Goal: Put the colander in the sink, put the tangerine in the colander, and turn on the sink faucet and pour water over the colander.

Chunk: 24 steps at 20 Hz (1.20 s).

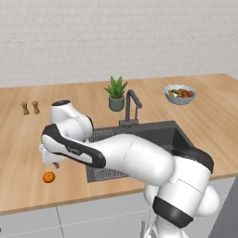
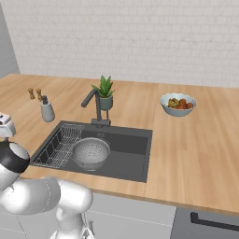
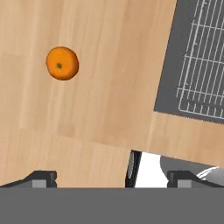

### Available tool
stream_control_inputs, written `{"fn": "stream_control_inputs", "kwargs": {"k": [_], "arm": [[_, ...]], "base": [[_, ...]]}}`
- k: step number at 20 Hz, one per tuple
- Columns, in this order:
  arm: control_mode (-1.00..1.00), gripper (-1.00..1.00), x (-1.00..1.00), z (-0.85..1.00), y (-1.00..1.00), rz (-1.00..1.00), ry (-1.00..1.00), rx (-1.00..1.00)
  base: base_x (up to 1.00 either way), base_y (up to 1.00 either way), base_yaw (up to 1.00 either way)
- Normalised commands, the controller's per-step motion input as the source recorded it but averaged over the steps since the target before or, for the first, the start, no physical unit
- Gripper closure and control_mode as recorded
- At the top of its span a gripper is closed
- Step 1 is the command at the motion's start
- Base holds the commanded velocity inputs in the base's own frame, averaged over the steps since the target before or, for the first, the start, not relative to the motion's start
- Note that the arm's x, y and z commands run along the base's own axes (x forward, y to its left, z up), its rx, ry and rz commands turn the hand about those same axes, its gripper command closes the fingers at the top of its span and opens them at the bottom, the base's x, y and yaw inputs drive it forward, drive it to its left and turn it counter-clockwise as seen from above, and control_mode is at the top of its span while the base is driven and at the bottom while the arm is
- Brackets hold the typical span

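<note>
Left base view: the tangerine (image 1: pixel 49 177) lies on the tabletop (image 1: pixel 18 153) at 8 o'clock from the sink (image 1: pixel 162 135), just below the arm's hand.

Right base view: the colander (image 2: pixel 90 153) sits inside the sink, beside the wire rack (image 2: pixel 58 145).

Hand view: the jaws stand wide apart, holding nothing; the tangerine is at 10 o'clock.

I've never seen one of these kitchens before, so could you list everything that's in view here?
Tangerine: one, orange, on the counter left of the sink.
Colander: one, silvery, in the sink.
Sink: one, dark grey, set in the counter.
Wire rack: one, grey, left part of the sink.
Sink faucet: one, dark grey, behind the sink.
Potted plant: one, green, by the faucet.
Fruit bowl: one, pale, right of the sink.
Soap dispenser: one, grey, left of the sink.
Shakers: two, brown, far left.
Counter: one, wood.
Gripper: one, dark fingertips, open above the counter.
</note>
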Motion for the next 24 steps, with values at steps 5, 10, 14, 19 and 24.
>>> {"fn": "stream_control_inputs", "kwargs": {"k": [5, 10, 14, 19, 24], "arm": [[-1.00, -1.00, 0.34, -0.56, 0.44, 0.00, 0.00, 0.00], [-1.00, -1.00, 0.17, -0.46, 0.33, 0.00, -0.08, -0.01], [-1.00, -1.00, 0.15, -0.49, 0.17, 0.00, -0.12, 0.00], [-1.00, -1.00, 0.24, -0.33, 0.19, 0.00, -0.04, 0.00], [-1.00, -1.00, 0.21, -0.15, 0.23, 0.00, 0.00, 0.00]], "base": [[0.00, 0.00, 0.00], [0.00, 0.00, 0.00], [0.00, 0.00, 0.00], [0.00, 0.00, 0.00], [0.00, 0.00, 0.00]]}}
